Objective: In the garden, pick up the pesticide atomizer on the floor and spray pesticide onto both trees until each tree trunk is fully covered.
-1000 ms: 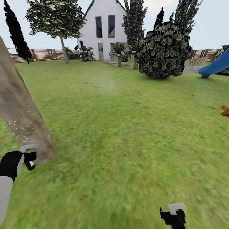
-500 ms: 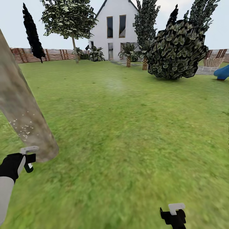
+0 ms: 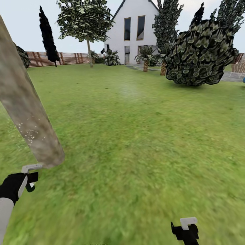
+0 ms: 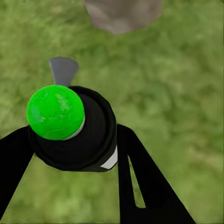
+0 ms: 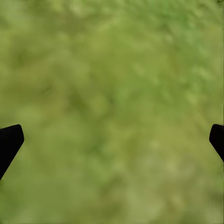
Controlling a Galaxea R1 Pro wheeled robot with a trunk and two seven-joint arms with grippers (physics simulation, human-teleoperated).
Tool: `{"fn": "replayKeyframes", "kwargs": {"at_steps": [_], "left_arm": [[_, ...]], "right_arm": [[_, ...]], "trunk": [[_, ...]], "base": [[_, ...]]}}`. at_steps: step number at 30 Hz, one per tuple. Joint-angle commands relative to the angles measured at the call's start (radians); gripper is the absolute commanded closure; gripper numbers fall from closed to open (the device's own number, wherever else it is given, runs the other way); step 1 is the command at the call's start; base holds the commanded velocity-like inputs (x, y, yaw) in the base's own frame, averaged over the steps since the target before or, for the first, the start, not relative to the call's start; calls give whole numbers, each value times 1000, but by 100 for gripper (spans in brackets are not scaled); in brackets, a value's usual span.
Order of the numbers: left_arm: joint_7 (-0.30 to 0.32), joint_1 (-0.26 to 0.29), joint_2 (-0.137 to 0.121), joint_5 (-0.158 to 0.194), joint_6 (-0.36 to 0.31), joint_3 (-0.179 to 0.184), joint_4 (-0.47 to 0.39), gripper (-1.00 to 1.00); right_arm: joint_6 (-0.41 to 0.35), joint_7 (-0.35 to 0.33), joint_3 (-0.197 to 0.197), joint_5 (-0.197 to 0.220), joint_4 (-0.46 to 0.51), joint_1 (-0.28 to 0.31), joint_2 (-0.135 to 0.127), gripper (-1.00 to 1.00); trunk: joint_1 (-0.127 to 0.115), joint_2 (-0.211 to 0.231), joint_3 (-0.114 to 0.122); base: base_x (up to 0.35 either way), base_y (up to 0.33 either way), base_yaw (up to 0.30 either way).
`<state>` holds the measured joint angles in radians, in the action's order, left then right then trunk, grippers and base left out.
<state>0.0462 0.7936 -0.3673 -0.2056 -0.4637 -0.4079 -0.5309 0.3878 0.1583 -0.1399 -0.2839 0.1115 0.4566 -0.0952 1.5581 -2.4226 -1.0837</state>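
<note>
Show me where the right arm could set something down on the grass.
The open lawn is bare between the tree trunk and the big dark bush, and under the open right tool. It is crowded at the trunk's base, where the left tool holds the atomizer.

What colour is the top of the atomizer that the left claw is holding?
Bright green, on a black body; the atomizer's top shows best in the left wrist view.

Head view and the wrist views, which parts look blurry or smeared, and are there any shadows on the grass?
Head view: the near grass is smeared, the white house sharper; no cast shadows under the tree trunk. Left wrist view: the atomizer is crisp against blurred lawn. Right wrist view: soft green blur between the fingertips.
</note>
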Motion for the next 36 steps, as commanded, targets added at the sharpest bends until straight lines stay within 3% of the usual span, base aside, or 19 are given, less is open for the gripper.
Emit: {"fn": "replayKeyframes", "kwargs": {"at_steps": [1, 8, 21, 29, 36], "left_arm": [[5, -1, 4, -9, 29, -4, 0, 100], [11, -2, 10, 0, 55, -8, 52, 100], [20, -2, 10, 3, 54, -9, 57, 100], [20, -2, 10, 3, 54, -9, 58, 100], [19, -2, 11, 3, 56, -9, 58, 100]], "right_arm": [[3, 3, -7, -11, -1, 0, 0, -100], [3, 3, -7, -11, -1, 0, 0, -100], [3, 3, -6, -11, -1, 0, 0, -100], [3, 3, -6, -12, -1, 0, 2, -100], [3, 3, -6, -12, -1, 0, 2, -100]], "trunk": [[0, 0, -1], [0, 0, -1], [0, 0, -1], [0, 0, -1], [0, 0, -1]], "base": [[0, -19, 276], [244, -3, 96], [338, 0, 15], [327, 0, 255], [30, 0, 275]]}}
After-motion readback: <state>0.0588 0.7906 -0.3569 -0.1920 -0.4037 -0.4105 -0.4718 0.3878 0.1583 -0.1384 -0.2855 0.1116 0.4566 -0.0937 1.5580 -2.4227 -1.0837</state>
